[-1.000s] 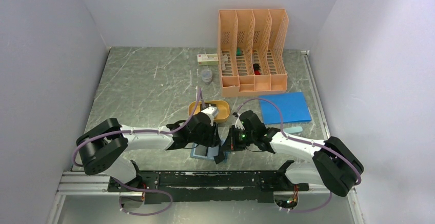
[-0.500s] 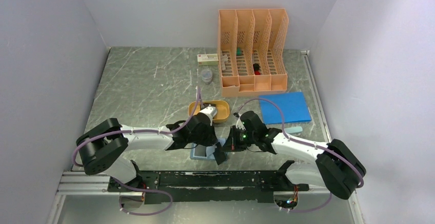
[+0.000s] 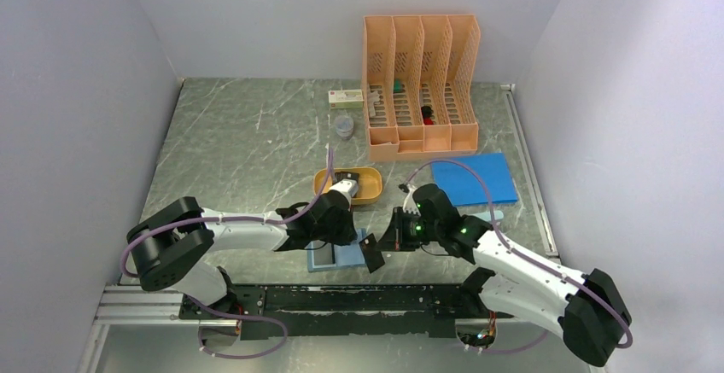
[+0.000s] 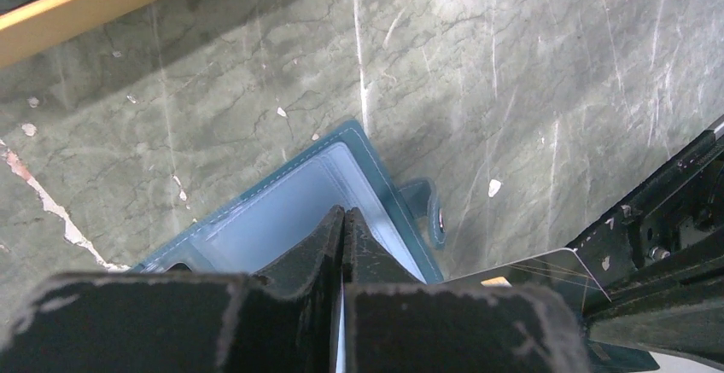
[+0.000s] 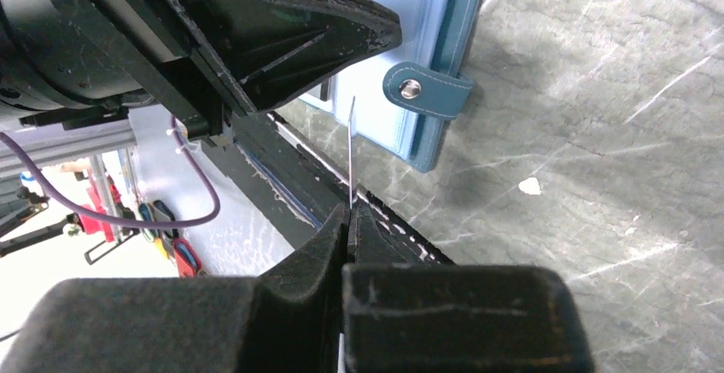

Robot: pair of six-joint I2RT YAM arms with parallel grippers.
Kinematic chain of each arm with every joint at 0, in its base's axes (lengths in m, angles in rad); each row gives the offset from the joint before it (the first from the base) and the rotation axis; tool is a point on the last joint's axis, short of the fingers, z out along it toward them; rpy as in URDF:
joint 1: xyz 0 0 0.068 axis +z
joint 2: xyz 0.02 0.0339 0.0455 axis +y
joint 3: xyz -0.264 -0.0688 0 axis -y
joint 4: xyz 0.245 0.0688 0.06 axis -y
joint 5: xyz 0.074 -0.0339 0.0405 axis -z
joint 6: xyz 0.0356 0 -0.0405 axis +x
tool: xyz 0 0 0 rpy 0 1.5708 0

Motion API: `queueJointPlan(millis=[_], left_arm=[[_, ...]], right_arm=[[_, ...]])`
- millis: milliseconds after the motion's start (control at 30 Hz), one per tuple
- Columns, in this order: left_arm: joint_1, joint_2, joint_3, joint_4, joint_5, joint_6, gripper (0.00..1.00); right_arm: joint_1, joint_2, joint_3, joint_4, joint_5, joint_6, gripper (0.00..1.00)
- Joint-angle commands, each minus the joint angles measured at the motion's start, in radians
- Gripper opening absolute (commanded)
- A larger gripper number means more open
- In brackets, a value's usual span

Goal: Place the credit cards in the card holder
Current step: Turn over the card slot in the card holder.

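The teal card holder lies open near the table's front edge, clear pockets up; it also shows in the left wrist view and the right wrist view, snap tab pointing right. My left gripper is shut, its tips resting on the clear pocket. My right gripper is shut on a dark credit card, held on edge just right of the holder and apart from it; the card appears edge-on in the right wrist view. More dark cards lie in the orange tray.
An orange file organiser stands at the back. A bright-blue sheet lies right of the tray, with a pale teal piece below it. A white box and a small clear cup sit behind. A black rail runs along the front edge.
My right arm has lifted, and the card now hangs clear of the card holder. The holder has shifted slightly left and lies flatter. My left gripper stays on it.
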Motion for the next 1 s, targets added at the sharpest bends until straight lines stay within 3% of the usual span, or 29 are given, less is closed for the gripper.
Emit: queueJointPlan(millis=[0, 967], left_arm=[[-0.003, -0.009, -0.015, 0.0, -0.024, -0.007, 0.06], [-0.003, -0.029, -0.024, -0.012, -0.049, -0.022, 0.05]], right_arm=[[0.005, 0.01, 0.027, -0.076, -0.029, -0.028, 0.0], [0.005, 0.144, -0.059, 0.092, -0.042, 0.032, 0.0]])
